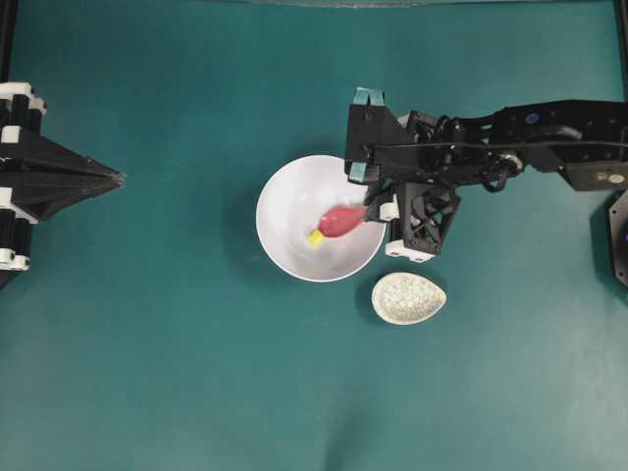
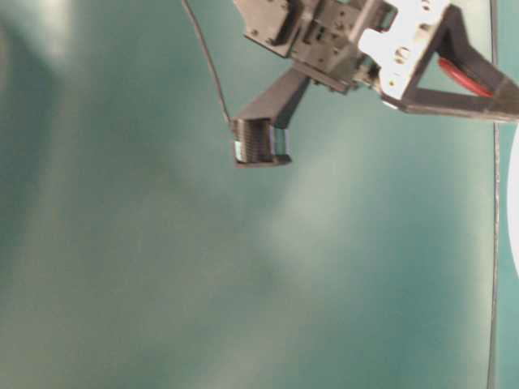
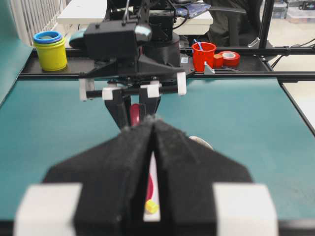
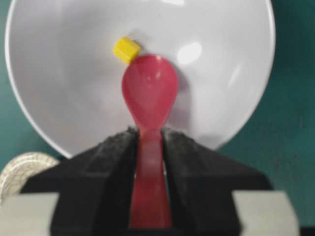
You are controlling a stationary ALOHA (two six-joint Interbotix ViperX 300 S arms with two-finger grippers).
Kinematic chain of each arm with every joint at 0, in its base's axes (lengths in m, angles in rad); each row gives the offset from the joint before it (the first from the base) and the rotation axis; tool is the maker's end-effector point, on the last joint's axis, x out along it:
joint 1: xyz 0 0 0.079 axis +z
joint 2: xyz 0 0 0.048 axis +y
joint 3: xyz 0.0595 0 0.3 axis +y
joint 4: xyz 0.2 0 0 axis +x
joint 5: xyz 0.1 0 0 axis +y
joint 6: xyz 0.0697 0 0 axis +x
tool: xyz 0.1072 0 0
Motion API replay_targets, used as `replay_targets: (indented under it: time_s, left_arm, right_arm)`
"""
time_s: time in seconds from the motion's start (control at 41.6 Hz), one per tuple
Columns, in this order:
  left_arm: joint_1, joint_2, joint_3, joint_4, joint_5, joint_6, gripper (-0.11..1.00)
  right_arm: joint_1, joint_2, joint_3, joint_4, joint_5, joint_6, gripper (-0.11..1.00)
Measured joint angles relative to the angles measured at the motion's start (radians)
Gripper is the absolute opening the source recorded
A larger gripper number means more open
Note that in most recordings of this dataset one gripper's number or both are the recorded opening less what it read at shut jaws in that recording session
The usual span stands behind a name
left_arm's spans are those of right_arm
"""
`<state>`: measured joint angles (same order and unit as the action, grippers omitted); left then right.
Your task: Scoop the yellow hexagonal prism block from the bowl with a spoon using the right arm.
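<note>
The left gripper (image 3: 152, 147) sits idle, jaws pressed together. The block (image 4: 126, 49) lies in the bowl (image 4: 64, 98), touching the spoon (image 4: 149, 93) tip, unscooped. The right gripper (image 4: 149, 142) clamps the spoon's handle.

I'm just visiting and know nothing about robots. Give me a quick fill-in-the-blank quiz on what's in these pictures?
1. The right claw grips a pink-red ____.
2. The yellow block lies inside the white ____.
3. The block sits at the spoon's ____, not in its scoop.

Missing words: spoon; bowl; tip
</note>
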<state>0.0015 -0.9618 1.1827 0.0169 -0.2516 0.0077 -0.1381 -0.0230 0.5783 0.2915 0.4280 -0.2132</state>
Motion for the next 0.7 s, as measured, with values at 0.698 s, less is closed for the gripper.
replay_targets:
  time_s: [0.698]
  left_arm:
    - [0.000, 0.000, 0.000, 0.000, 0.008, 0.000, 0.00]
  right_arm:
    - [0.003, 0.087, -0.095, 0.000, -0.081, 0.000, 0.24]
